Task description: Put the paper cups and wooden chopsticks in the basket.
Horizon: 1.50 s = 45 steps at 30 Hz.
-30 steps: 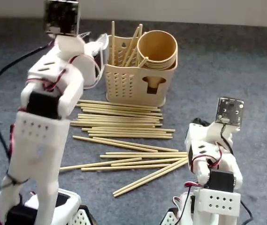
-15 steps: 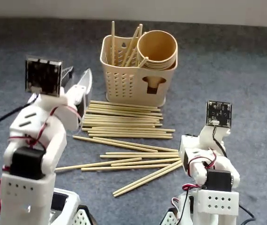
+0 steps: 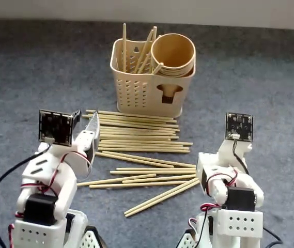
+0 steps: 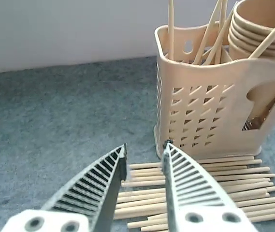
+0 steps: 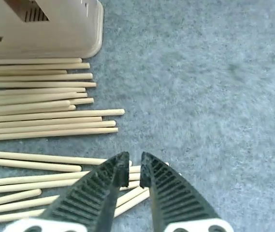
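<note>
A cream slotted basket (image 3: 147,88) stands at the back of the grey carpet, with stacked paper cups (image 3: 173,53) in its right half and a few wooden chopsticks (image 3: 138,47) upright in its left half. Many loose chopsticks (image 3: 136,139) lie in front of it. My left gripper (image 3: 84,118) hangs open and empty by their left ends; in the left wrist view this gripper (image 4: 144,147) faces the basket (image 4: 209,111) and cups (image 4: 263,29). My right gripper (image 5: 133,157) is shut but for a thin slit, empty, over the right ends of the loose chopsticks (image 5: 45,116).
Bare grey carpet (image 3: 250,77) spreads to both sides of the basket. The right arm (image 3: 229,181) sits folded at the front right. A pale wall (image 4: 55,29) runs behind the carpet's far edge.
The left arm has pulled back from beside the basket and dropped low, its open gripper now by the loose chopsticks' left ends. The right arm folded slightly nearer, then held still.
</note>
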{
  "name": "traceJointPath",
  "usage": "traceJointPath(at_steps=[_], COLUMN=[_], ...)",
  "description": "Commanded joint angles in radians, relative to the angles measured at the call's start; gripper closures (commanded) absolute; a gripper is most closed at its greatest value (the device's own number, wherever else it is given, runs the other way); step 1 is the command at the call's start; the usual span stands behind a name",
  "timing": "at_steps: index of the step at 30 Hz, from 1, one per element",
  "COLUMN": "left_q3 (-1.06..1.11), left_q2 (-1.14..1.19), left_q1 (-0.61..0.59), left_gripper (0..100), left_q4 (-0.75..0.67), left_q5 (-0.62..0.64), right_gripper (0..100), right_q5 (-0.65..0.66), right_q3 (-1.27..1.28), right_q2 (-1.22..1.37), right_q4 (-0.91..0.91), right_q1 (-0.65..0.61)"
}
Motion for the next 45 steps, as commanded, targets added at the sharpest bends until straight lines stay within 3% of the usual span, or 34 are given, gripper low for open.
traceJointPath(at_steps=[1, 9, 19, 24, 30, 39, 45], left_q3=[0.101, 0.298, 0.417, 0.479, 0.535, 0.535, 0.535], left_q2=[-0.12, -0.344, -0.323, -0.323, -0.321, -0.317, -0.318], left_q1=[-0.012, -0.013, -0.013, -0.022, -0.071, -0.116, -0.114], left_gripper=[86, 86, 86, 87, 87, 87, 87], left_q4=[-0.003, -0.003, -0.003, -0.003, 0.002, 0.006, 0.138], left_q5=[-0.008, -0.009, -0.009, -0.009, -0.009, -0.003, -0.003], right_gripper=[95.3, 99.4, 99.4, 99.2, 98.8, 98.8, 95.7], right_q5=[0.002, 0.002, 0.002, -0.144, -0.212, -0.226, -0.265], right_q3=[-0.065, -0.065, -0.067, -0.13, -0.219, -0.145, -0.13], right_q2=[-0.015, -0.016, -0.016, -0.008, -0.007, -0.004, 0.035], right_q4=[0.064, 0.064, 0.07, 0.127, 0.259, 0.254, 0.257], right_q1=[-0.007, -0.005, -0.012, -0.018, -0.113, -0.145, -0.145])
